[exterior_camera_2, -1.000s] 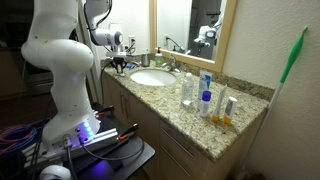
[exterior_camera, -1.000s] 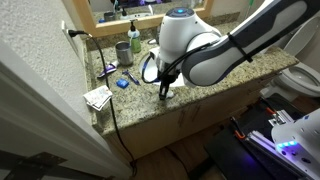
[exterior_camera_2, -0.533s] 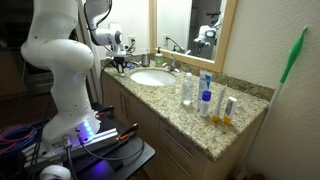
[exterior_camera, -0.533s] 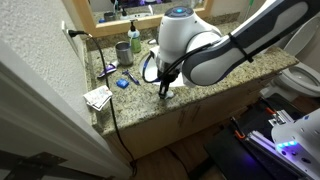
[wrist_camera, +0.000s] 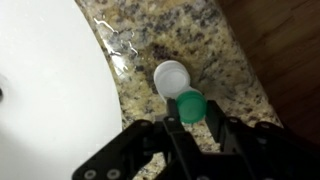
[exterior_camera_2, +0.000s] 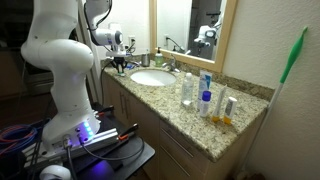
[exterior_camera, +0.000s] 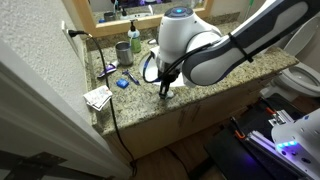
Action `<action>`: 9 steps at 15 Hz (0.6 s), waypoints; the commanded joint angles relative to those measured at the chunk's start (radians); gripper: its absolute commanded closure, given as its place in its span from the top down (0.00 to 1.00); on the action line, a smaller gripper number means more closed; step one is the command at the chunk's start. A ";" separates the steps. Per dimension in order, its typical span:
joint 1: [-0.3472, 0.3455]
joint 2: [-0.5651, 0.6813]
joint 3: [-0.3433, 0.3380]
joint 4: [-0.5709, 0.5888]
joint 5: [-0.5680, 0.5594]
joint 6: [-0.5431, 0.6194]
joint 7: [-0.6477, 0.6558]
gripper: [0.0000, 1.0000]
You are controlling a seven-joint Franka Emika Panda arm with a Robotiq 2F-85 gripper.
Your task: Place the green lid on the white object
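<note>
In the wrist view the green lid (wrist_camera: 190, 106), a small round cap, sits between my gripper's (wrist_camera: 192, 113) two black fingers, which close on its sides. The lid's upper edge meets or slightly overlaps the lower rim of the white object (wrist_camera: 171, 75), a low white oval lump on the speckled granite counter beside the sink. In both exterior views my gripper (exterior_camera: 165, 92) (exterior_camera_2: 120, 68) points straight down at the counter's front edge. The lid and the white object are small there but can be made out.
The large white sink basin (wrist_camera: 40, 90) (exterior_camera_2: 152, 78) lies right beside the white object. A grey-green cup (exterior_camera: 122, 50), a small blue item (exterior_camera: 122, 83) and a printed paper (exterior_camera: 98, 97) lie on the counter. Several bottles (exterior_camera_2: 205, 95) stand past the sink.
</note>
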 commanded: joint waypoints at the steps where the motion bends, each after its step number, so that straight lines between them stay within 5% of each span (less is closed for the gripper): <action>1: 0.007 -0.002 -0.009 0.006 -0.008 -0.023 0.015 0.58; 9: 0.004 -0.022 -0.010 -0.010 -0.005 -0.002 0.022 1.00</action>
